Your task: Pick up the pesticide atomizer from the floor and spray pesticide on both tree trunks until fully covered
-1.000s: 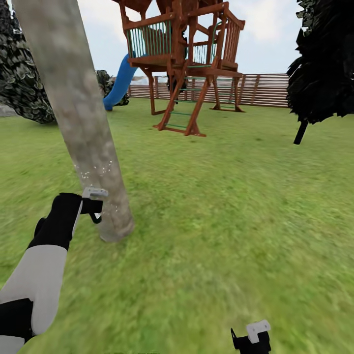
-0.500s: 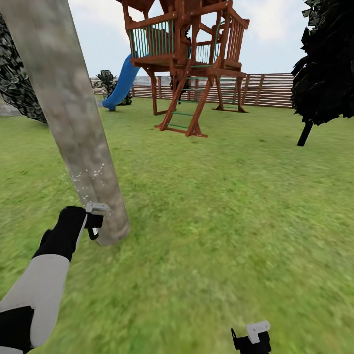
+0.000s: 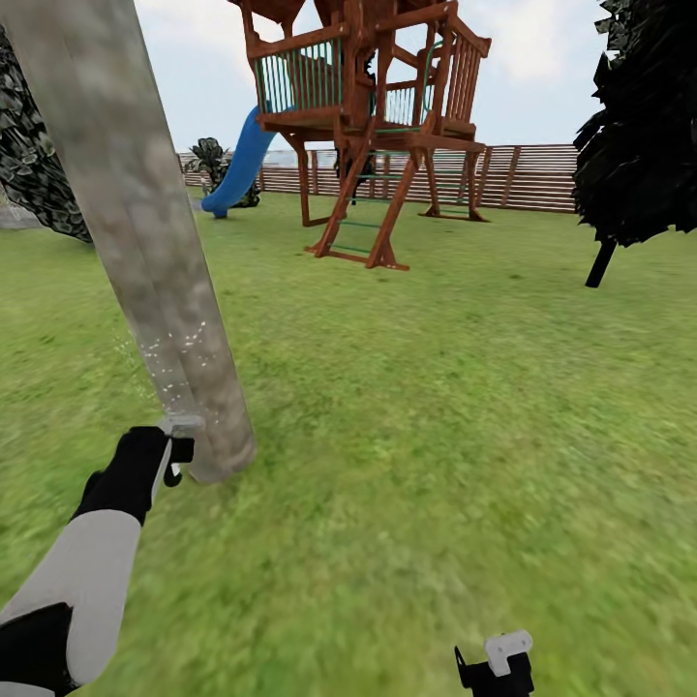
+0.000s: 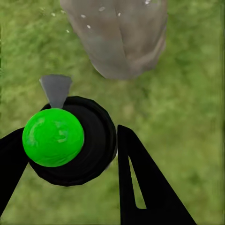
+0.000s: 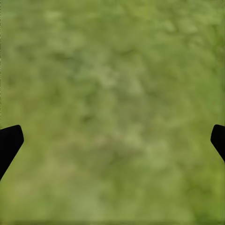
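Observation:
A thick pale grey-brown tree trunk point(image 3: 145, 242) leans across the left of the head view, its base on the lawn and white specks point(image 3: 179, 341) dotted on its lower part. My left gripper point(image 3: 174, 455) sits low beside the trunk's base, shut on the pesticide atomizer point(image 4: 70, 140). In the left wrist view the atomizer is a round black bottle with a bright green top and a grey nozzle that points at the trunk's foot point(image 4: 122, 42). My right gripper point(image 3: 494, 668) hangs open over bare grass at the lower edge, its fingertips point(image 5: 9, 140) far apart.
A wooden play tower point(image 3: 373, 126) with a blue slide point(image 3: 237, 160) stands ahead on the lawn before a slatted fence point(image 3: 523, 179). A black cone-shaped tree point(image 3: 639, 126) is at the right, dark foliage point(image 3: 39, 184) behind the trunk at left. Open grass lies between.
The view shifted slightly a second ago, then held still. My left gripper with the atomizer has sunk lower along the trunk toward its base. The right arm has not moved.

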